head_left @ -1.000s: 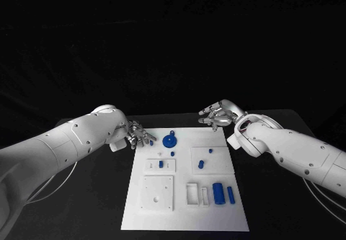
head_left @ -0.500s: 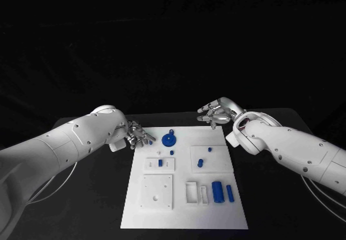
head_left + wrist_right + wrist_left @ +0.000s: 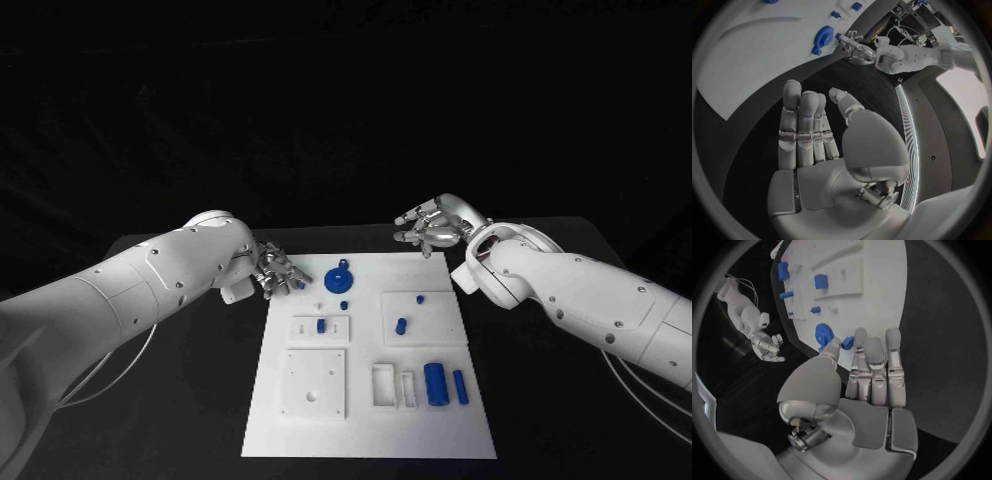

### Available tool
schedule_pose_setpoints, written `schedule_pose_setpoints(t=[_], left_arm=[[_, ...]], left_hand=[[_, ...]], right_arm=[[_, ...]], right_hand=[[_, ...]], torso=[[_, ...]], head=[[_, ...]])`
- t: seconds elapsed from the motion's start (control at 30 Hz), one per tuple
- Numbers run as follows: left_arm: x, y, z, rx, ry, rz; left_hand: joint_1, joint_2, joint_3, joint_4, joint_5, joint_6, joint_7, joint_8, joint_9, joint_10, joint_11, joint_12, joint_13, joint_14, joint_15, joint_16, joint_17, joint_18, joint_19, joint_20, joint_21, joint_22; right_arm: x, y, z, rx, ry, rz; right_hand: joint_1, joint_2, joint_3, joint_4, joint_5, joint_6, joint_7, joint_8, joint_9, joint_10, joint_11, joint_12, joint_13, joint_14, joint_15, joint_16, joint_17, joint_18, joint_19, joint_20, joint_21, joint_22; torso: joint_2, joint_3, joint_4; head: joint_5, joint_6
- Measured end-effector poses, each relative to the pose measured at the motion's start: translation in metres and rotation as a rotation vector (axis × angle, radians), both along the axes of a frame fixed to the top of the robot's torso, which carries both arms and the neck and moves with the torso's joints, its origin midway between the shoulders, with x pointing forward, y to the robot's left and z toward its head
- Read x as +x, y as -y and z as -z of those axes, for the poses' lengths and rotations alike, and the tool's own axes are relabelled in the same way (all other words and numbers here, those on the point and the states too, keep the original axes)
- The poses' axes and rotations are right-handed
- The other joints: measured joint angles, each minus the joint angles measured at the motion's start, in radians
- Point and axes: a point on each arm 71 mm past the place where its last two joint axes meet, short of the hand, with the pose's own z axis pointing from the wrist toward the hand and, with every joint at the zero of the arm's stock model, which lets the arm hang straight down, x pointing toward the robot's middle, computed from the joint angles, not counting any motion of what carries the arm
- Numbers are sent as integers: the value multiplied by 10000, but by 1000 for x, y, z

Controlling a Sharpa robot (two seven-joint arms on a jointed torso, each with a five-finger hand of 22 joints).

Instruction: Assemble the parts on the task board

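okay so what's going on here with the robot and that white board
The robot is at a white task board set with small blue parts. Its left hand is at the board's far left corner, with a small blue piece between thumb and finger, held or only touched, cannot tell, beside the round blue part. Its right hand hovers open beyond the far right corner, holding nothing.

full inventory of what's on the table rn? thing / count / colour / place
task board: 1, white, middle of the black table
round part: 1, blue, far end of the board
cylinders: 2, blue, side by side, near right part of the board
small parts: several, blue, standing mid-board; exact count unclear
small blue piece: 1, at the left hand's fingertips; held or only touched, cannot tell
table: 1, black, under the board
left hand: silver, at the board's far left corner
right hand: silver, fingers apart, holds nothing, beyond the board's far right corner
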Motion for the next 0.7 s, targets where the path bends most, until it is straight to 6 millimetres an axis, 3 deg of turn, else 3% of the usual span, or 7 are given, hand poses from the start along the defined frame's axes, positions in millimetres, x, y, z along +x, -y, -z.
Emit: schedule_pose_setpoints(t=[0.53,0.7], left_arm=[[0,3,-1,-300,-40,90],[0,3,-1,-382,-41,117]], left_hand=[[645,721,434,-572,148,-144,2,-1,-231,-34,34,-244,-166,-36,36,0,1,0,-1,0,-107,147],[765,840,594,-788,224,-126,-15,-20,-163,-34,34,-247,-192,-36,36,46,1,0,-1,0,-144,185]], right_arm=[[0,0,0,-4,-7,22],[1,1,0,-8,-14,35]], right_hand=[[0,0,4,60,0,0,0,0,0,16,15,2,31,0,0,46,-9,-1,0,0,-64,67],[0,0,4,60,0,0,0,0,0,16,16,2,31,0,0,46,-9,0,0,0,-64,67]], torso=[[6,12,6],[6,12,4]], head=[[-9,7],[-6,11]])
